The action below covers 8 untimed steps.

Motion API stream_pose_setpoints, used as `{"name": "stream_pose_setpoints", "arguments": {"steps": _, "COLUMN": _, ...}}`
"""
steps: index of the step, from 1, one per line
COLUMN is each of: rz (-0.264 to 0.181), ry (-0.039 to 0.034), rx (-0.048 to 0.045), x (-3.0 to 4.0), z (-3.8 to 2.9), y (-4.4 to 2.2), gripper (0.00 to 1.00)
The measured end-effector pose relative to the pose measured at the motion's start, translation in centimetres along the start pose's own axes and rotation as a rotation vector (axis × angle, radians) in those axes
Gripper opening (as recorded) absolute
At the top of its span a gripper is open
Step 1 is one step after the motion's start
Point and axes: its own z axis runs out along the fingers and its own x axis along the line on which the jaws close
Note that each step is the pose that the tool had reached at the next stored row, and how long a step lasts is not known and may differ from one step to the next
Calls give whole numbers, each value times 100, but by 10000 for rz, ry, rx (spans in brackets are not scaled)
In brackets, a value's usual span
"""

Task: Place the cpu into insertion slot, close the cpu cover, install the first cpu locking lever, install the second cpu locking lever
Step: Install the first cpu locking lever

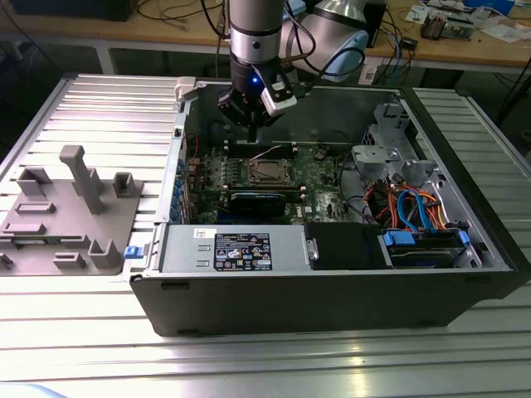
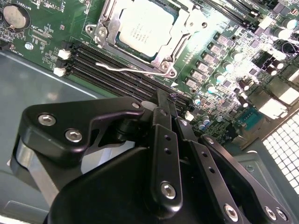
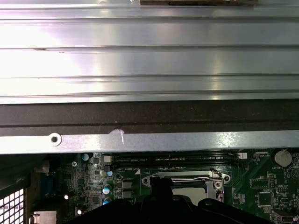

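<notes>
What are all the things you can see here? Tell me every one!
computer case: one, black, open, on the table
table: one, silvery, slatted, under everything
motherboard: one, green, inside the case
cpu: one, silver-grey, middle of motherboard
cpu cover: one, silvery, framing the cpu
locking lever: one, silvery wire, beside the cover
memory slots: several, black, beside the cover
power supply: one, silver, case's near edge
cables: several, blue and orange, exterior view's right
holder tray: one, grey, exterior view's left
gripper: one, black, above the motherboard
</notes>
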Motion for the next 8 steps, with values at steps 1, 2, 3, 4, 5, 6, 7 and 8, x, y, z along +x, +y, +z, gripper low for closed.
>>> {"name": "stream_pose_setpoints", "arguments": {"steps": 1, "rz": 0, "ry": 0, "rx": 0, "x": 0, "z": 0, "y": 0, "gripper": 11}}
{"name": "stream_pose_setpoints", "arguments": {"steps": 2, "rz": 0, "ry": 0, "rx": 0, "x": 0, "z": 0, "y": 0, "gripper": 11}}
{"name": "stream_pose_setpoints", "arguments": {"steps": 3, "rz": 0, "ry": 0, "rx": 0, "x": 0, "z": 0, "y": 0, "gripper": 11}}
{"name": "stream_pose_setpoints", "arguments": {"steps": 4, "rz": 0, "ry": 0, "rx": 0, "x": 0, "z": 0, "y": 0, "gripper": 11}}
{"name": "stream_pose_setpoints", "arguments": {"steps": 5, "rz": 0, "ry": 0, "rx": 0, "x": 0, "z": 0, "y": 0, "gripper": 11}}
{"name": "stream_pose_setpoints", "arguments": {"steps": 6, "rz": 0, "ry": 0, "rx": 0, "x": 0, "z": 0, "y": 0, "gripper": 11}}
{"name": "stream_pose_setpoints", "arguments": {"steps": 7, "rz": -1, "ry": -1, "rx": -2, "x": -2, "z": 1, "y": 0, "gripper": 11}}
{"name": "stream_pose_setpoints", "arguments": {"steps": 8, "rz": -2, "ry": 0, "rx": -17, "x": -4, "z": 2, "y": 0, "gripper": 11}}
